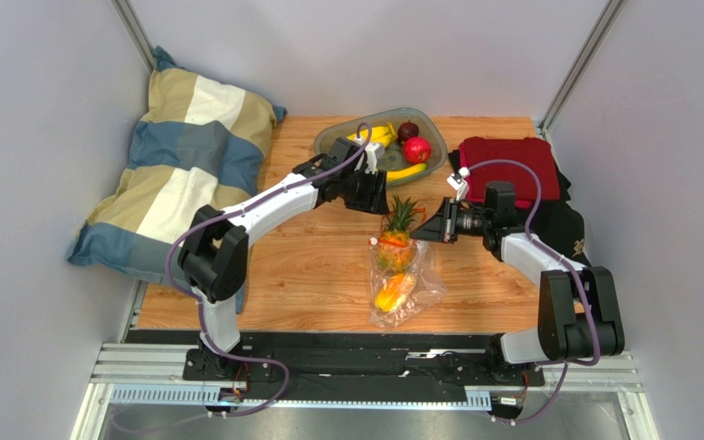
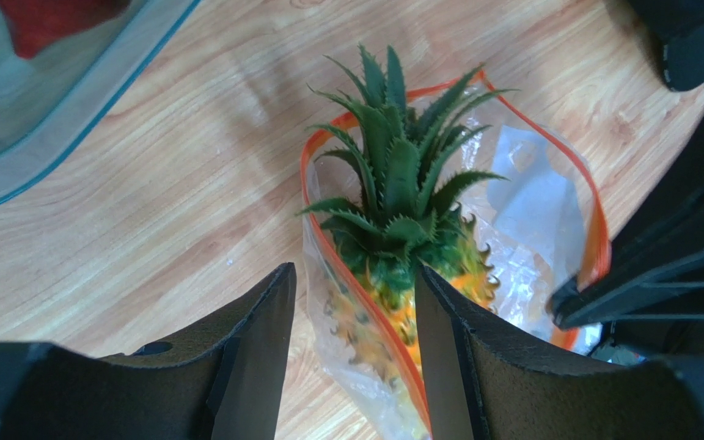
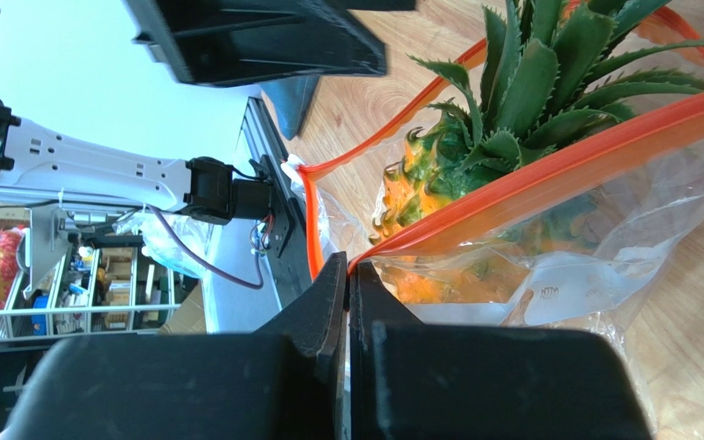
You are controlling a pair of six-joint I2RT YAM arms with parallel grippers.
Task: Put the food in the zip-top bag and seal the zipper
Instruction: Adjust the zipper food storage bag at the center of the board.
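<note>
The zip-top bag [image 1: 413, 291] lies on the table with its mouth held up. A pineapple [image 1: 396, 240] sits in the mouth, crown sticking out, and an orange-yellow mango [image 1: 391, 293] lies lower inside. My right gripper [image 3: 346, 270] is shut on the orange-red zipper [image 3: 558, 165] edge at the bag's right side. My left gripper [image 2: 351, 307] is open, its fingers [image 2: 255, 348] standing either side of the bag's left zipper edge [image 2: 304, 174] beside the pineapple [image 2: 402, 211]. Bananas [image 1: 379, 136], a red fruit [image 1: 416, 149] and a dark purple fruit [image 1: 408, 129] lie in the tray. The slider is at the left end of the zipper.
The grey-green translucent tray [image 1: 328, 142] stands at the back centre, close behind my left gripper [image 1: 374, 188]. A striped pillow [image 1: 181, 165] fills the left side. A red cloth [image 1: 510, 170] on black fabric [image 1: 562, 225] lies at the right, behind my right arm.
</note>
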